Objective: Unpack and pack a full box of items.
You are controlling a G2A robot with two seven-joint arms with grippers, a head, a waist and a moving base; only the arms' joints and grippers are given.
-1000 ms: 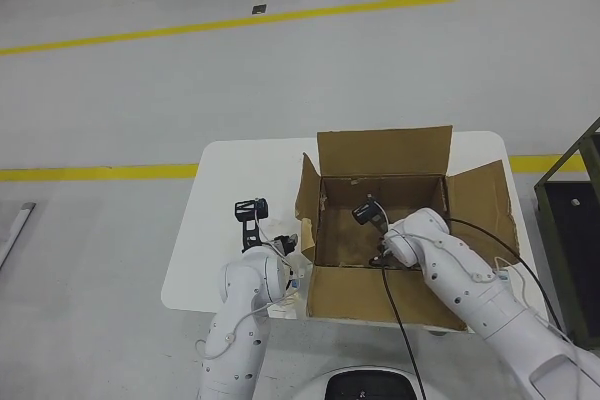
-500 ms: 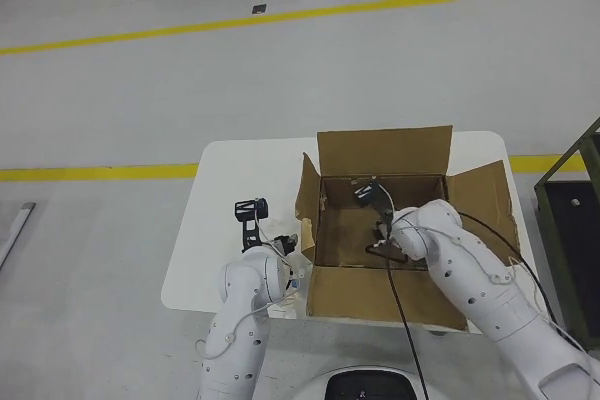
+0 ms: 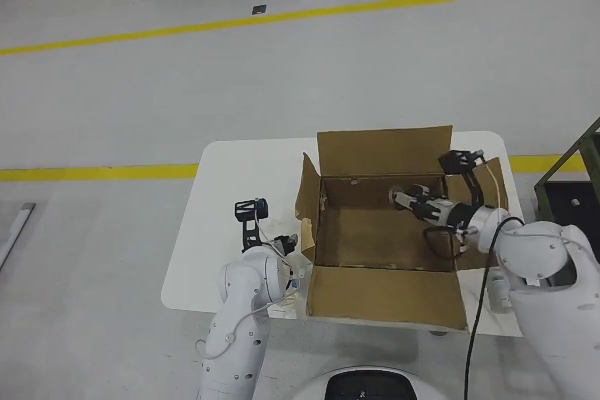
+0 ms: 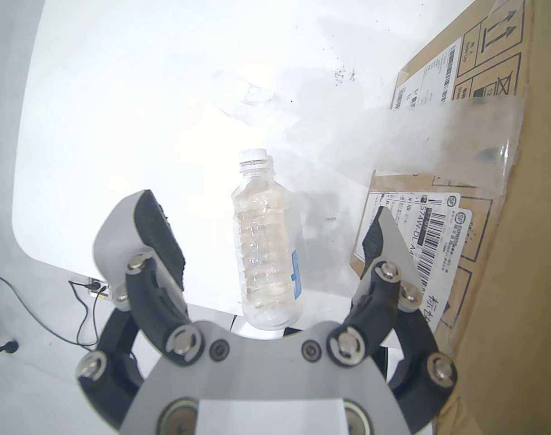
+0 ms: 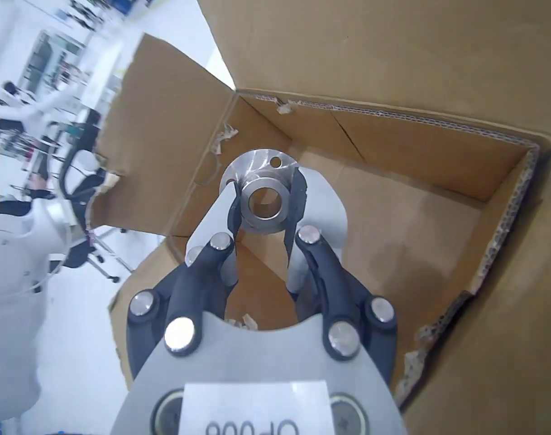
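the right arm has swung from the middle of the cardboard box (image 3: 365,240) toward its right wall. the right gripper (image 5: 266,187) now sits over the far right part of the inside, jaws narrow and clamped on a metal flange (image 5: 252,167). the left gripper (image 4: 264,208) hangs, jaws wide, over a clear bottle (image 4: 266,246) lying on the white table (image 3: 230,200) just left of the box.

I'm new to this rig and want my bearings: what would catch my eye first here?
The open cardboard box on the white table, its flaps spread. Over its inside, the right gripper is shut on a shiny metal flange. Beside the box, the open left gripper straddles a clear plastic bottle.
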